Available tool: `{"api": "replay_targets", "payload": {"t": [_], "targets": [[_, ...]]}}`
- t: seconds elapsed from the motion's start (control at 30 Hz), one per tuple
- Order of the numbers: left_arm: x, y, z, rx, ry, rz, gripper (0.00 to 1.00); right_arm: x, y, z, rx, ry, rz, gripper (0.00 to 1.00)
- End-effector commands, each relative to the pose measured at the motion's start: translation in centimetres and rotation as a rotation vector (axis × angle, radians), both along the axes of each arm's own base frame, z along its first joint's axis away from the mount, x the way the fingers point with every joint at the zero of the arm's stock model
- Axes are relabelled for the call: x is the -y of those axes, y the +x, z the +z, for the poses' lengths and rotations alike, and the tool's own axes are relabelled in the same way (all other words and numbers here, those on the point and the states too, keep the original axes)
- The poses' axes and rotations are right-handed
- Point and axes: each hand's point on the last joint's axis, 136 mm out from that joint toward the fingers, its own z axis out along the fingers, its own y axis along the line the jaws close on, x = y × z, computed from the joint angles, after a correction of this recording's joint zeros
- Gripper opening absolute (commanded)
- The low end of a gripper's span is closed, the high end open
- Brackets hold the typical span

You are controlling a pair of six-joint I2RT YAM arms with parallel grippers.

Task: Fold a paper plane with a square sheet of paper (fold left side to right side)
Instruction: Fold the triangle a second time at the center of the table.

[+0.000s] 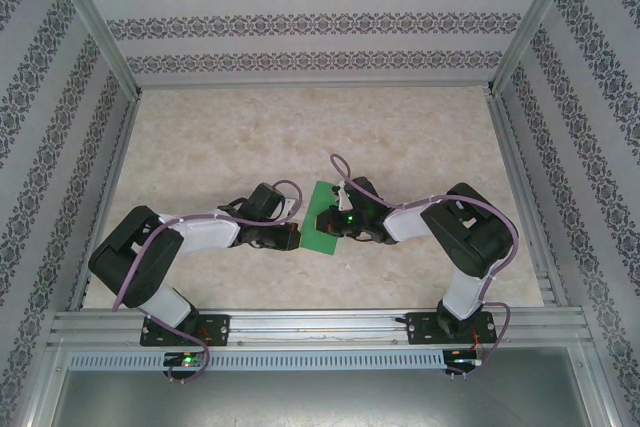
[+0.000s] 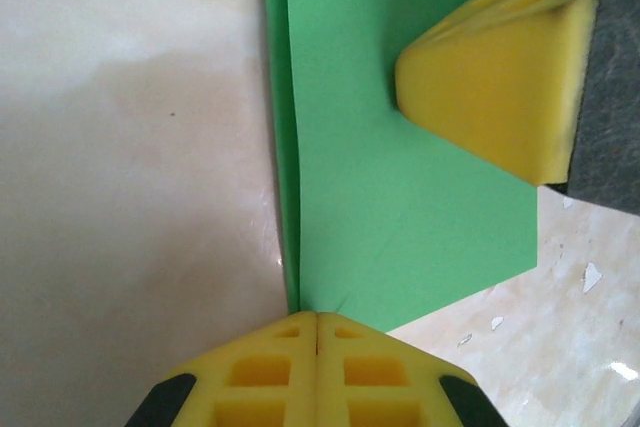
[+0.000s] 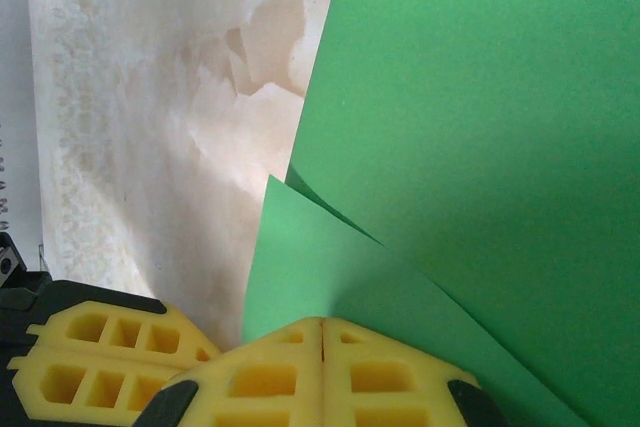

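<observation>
Top external view: I am reaching both arms inward over the marble table (image 1: 420, 137). The green paper sheet (image 1: 322, 209) is lying flat near the table's middle, between my wrists. My left claw (image 1: 296, 238) is sitting at the sheet's near left corner, and my right claw (image 1: 333, 223) is resting over its right part. My fingers are too small here to judge.

Left wrist view: my left claw (image 2: 317, 319) is holding its two yellow fingers pressed together, with no gap at the seam. Their tips are touching the sheet's (image 2: 400, 207) near corner, where a doubled edge is running away along the left side. I cannot tell whether a layer is caught between them. One yellow finger (image 2: 490, 87) of my right claw is bearing down on the sheet from the upper right.

Right wrist view: my right claw (image 3: 322, 325) is also keeping its fingers together, tips against the paper (image 3: 480, 127). One layer is lifting above a lower flap. My left claw's fingers (image 3: 100, 347) are sitting just beside the sheet's edge.
</observation>
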Motion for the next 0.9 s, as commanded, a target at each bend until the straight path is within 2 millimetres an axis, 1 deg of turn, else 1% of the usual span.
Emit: {"api": "replay_targets", "payload": {"t": [0.0,0.13,0.2,0.3,0.37,0.43,0.5,0.63,0.7,0.77,0.87], "targets": [[-2.6,-2.1,-1.8,-0.079,0.095,0.002,0.00,6.0,-3.4,-6.6,-0.186,-0.274,-0.063,0.00],[-2.5,-1.5,-0.6,-0.056,0.077,0.010,0.00,5.4,-2.8,-5.6,-0.167,-0.248,-0.056,0.00],[-2.4,-1.0,0.4,-0.033,0.057,0.019,0.01,4.8,-2.3,-4.7,-0.145,-0.225,-0.049,0.00],[-2.5,-0.1,1.9,0.003,0.020,0.038,0.06,3.9,-1.1,-2.5,-0.091,-0.186,-0.040,0.01],[-2.5,0.6,2.9,0.032,-0.009,0.050,0.09,3.3,-0.3,-0.5,-0.042,-0.161,-0.031,0.07],[-2.4,1.5,3.8,0.069,-0.033,0.063,0.14,3.2,0.4,1.1,0.003,-0.160,-0.033,0.14],[-2.0,2.3,4.8,0.103,-0.074,0.066,0.19,3.9,0.8,2.3,0.046,-0.179,-0.049,0.22],[-0.4,3.6,6.3,0.133,-0.182,0.044,0.26,6.5,1.0,3.8,0.115,-0.227,-0.105,0.40],[0.6,4.1,6.7,0.132,-0.225,0.024,0.30,7.8,0.7,4.1,0.129,-0.236,-0.133,0.48],[1.4,4.5,6.7,0.122,-0.259,0.005,0.32,9.1,0.2,4.2,0.135,-0.235,-0.163,0.57],[2.6,5.1,6.7,0.113,-0.306,-0.019,0.33,10.4,-0.5,4.3,0.143,-0.225,-0.195,0.65]]}}
